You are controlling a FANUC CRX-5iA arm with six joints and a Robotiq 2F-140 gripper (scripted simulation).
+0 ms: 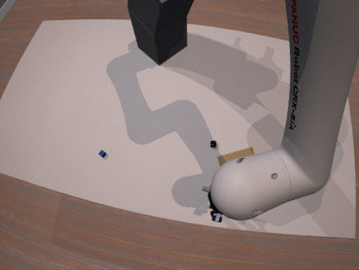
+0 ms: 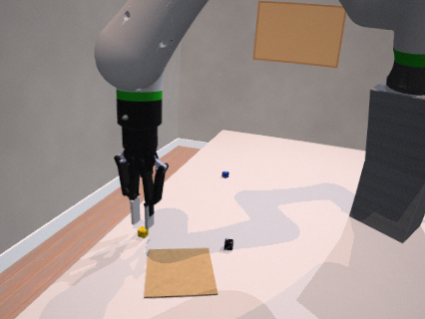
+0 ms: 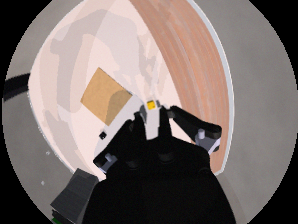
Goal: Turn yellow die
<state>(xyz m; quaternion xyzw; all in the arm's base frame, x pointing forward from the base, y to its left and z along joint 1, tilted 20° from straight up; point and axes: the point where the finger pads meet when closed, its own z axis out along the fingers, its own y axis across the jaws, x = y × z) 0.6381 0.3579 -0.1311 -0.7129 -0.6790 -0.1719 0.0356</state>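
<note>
The yellow die (image 2: 143, 232) (image 3: 151, 105) sits on the white table, off the mat and near the table's edge; the arm hides it in the top view. Its pips are too small to read. My gripper (image 2: 142, 225) (image 3: 151, 107) points down just above it, fingers a little apart, with the die in line with the gap and nothing held. The tan mat (image 1: 236, 155) (image 2: 182, 279) (image 3: 100, 95) lies flat beside the die. The black die (image 1: 213, 144) (image 2: 228, 244) (image 3: 103, 135) and the blue die (image 1: 102, 153) (image 2: 225, 174) sit on the table, off the mat.
The black die is near one corner of the mat; the blue die is much farther off. The table's edge (image 1: 126, 209) runs close to the yellow die, with wooden floor (image 2: 95, 234) beyond it. The dark robot pedestal (image 1: 159, 35) (image 2: 389, 164) stands across the table.
</note>
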